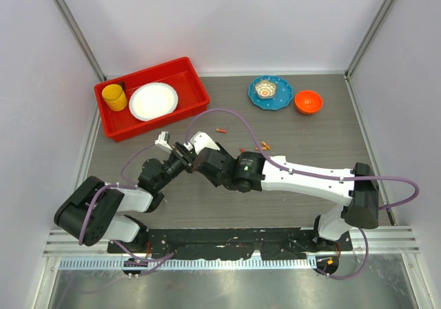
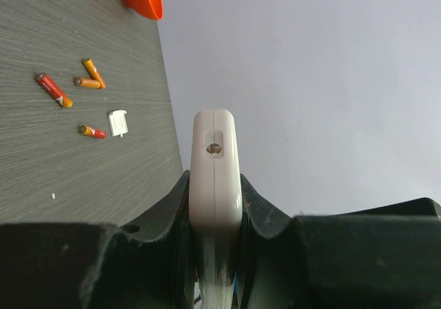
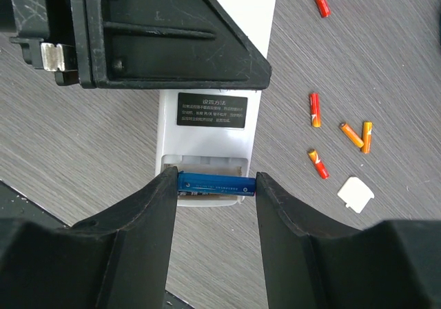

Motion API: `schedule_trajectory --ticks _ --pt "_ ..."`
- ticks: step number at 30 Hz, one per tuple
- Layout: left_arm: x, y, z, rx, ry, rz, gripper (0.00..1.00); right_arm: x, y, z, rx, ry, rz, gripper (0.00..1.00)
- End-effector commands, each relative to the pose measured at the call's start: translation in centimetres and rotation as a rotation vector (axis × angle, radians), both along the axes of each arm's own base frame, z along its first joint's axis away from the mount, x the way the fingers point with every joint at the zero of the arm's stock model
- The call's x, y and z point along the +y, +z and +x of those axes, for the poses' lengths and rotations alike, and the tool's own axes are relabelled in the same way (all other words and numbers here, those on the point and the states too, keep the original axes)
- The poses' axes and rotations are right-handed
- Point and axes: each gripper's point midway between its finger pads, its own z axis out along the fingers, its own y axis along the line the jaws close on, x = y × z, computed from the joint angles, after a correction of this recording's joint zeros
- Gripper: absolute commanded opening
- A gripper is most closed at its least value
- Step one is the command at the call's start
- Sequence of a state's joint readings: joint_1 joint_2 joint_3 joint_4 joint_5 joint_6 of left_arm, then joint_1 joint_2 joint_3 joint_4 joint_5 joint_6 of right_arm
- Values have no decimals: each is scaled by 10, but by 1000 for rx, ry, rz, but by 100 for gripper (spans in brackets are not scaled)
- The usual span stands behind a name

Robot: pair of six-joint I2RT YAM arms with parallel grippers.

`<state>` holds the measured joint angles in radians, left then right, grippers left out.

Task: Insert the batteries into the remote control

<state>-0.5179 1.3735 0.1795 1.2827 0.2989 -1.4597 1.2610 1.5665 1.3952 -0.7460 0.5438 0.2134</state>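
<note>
The white remote control (image 3: 210, 133) lies back up, its battery compartment open at the near end. My right gripper (image 3: 215, 185) is shut on a blue battery (image 3: 216, 183), held end to end at the compartment's mouth. My left gripper (image 2: 216, 185) is shut on the remote (image 2: 216, 164), seen edge-on. In the top view both grippers meet at table centre, the left (image 1: 183, 150) and the right (image 1: 201, 159), around the remote (image 1: 203, 141). Several orange-red batteries (image 3: 315, 110) lie loose on the table to the right.
A small white cover piece (image 3: 356, 194) lies by the loose batteries. A red bin (image 1: 180, 74) with a yellow cup (image 1: 114, 96) and a white plate (image 1: 153, 101) stands back left. A blue plate (image 1: 281, 95) and an orange bowl (image 1: 308, 101) stand back right.
</note>
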Motion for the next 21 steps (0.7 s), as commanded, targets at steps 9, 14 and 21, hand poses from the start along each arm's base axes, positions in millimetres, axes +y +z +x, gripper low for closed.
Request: schedule_trajectory --ticks 9,14,21 --pt "1 60 -9 -212 -14 -118 0 10 12 -1 -6 -4 57 32" --pt "2 61 -10 -216 -13 -120 0 11 13 -1 -7 -8 61 39" --pt "3 60 -11 -215 -12 -118 0 12 17 2 -22 -24 69 46"
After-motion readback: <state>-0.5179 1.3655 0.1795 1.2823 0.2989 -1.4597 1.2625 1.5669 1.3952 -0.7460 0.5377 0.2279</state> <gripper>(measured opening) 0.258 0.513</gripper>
